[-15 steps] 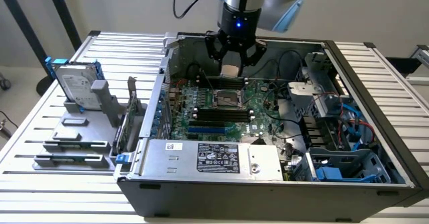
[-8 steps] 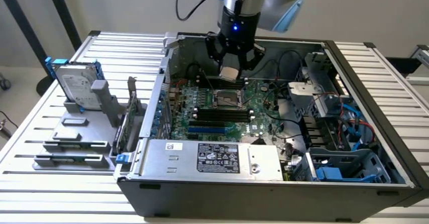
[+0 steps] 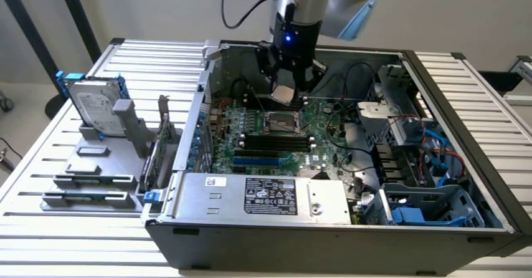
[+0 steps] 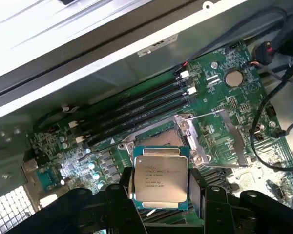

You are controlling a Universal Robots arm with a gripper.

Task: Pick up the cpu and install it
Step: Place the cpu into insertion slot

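Hovering inside the open computer case (image 3: 332,244), the gripper (image 3: 285,91) has its fingers clamped on two opposite edges of the cpu (image 3: 283,95), so the pick-up looks done. From where I stand, the chip hangs above the motherboard (image 3: 320,138), close over the socket (image 3: 283,124) but not touching it. It is not yet seated, so the install remains unfinished.

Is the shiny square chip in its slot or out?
Out. The cpu hangs between the fingers, above the open socket.
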